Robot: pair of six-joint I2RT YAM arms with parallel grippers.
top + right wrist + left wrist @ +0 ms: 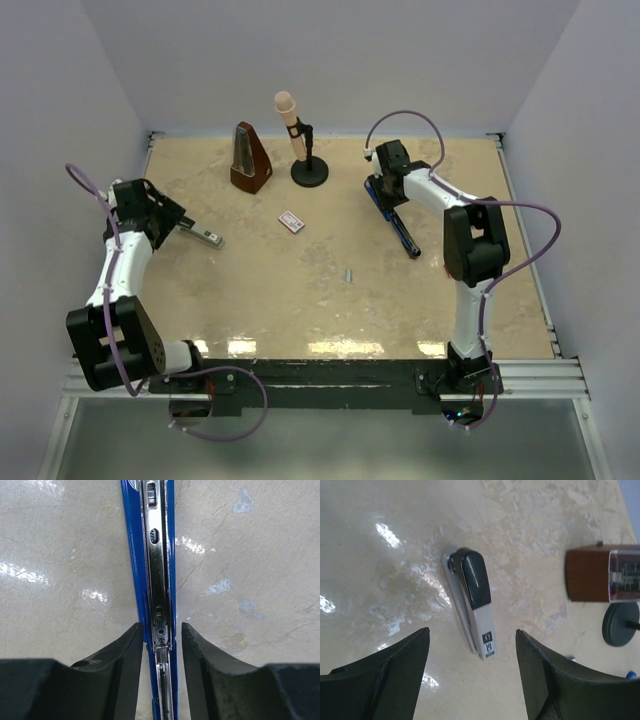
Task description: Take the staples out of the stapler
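The blue-and-black stapler [396,222] lies opened flat on the table at the right. Its silver rail [157,565] faces up. My right gripper [380,183] hovers over the stapler's far end. In the right wrist view the gripper [161,627] is open, and its fingers [127,655] straddle the blue bar [131,555] with narrow gaps on both sides. A tiny grey strip of staples [348,273] lies loose on the table near the middle. My left gripper [183,225] is open and empty at the far left.
A small grey-and-black stapler [472,605] lies just ahead of my open left gripper [472,631]; it also shows from above [205,237]. A brown metronome [250,158], a microphone on a black stand [308,172] and a small white box with a red label [291,221] are at the back.
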